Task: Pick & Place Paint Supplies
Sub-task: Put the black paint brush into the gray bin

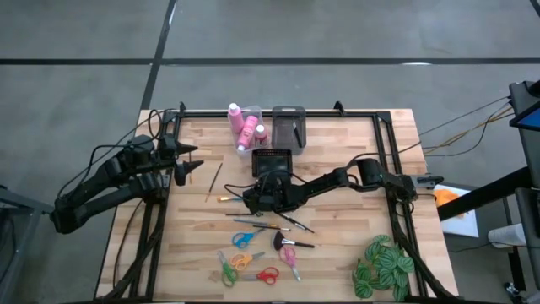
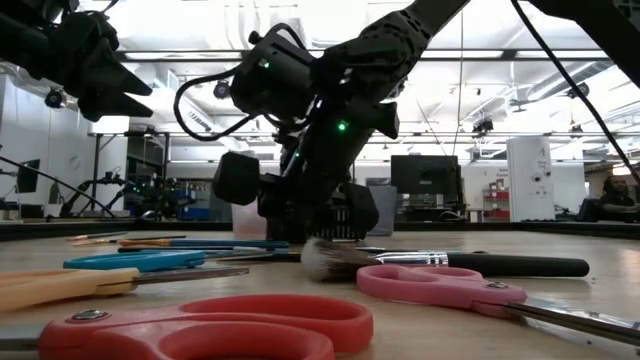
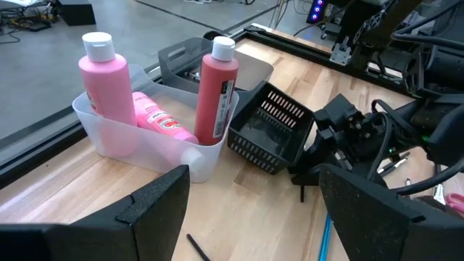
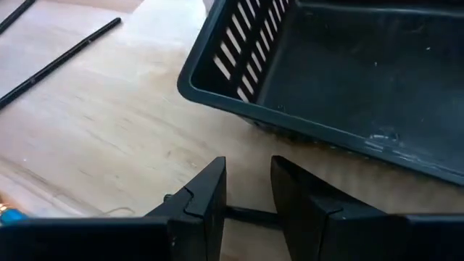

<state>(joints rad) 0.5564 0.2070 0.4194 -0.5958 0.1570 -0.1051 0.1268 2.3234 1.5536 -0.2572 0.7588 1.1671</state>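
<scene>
Scissors (image 2: 200, 325) sit closest in the low view, red and pink pairs near the table's front edge, untouched. Right gripper (image 4: 248, 194) is down mid-table just in front of the black slatted bin (image 4: 341, 80), fingers part open above a thin black paintbrush (image 4: 246, 214) lying on the wood; looks like the grasp step, lift not yet done. Next: close on it, raise it clear of the bin's rim, then drop in. Left gripper (image 3: 254, 203) hovers at the left edge, jaws wide apart, empty. Two pink bottles (image 3: 105, 76) and a red one are in the clear bin (image 3: 145, 145) at the back edge. More brushes (image 1: 291, 224) are scattered mid-table.
</scene>
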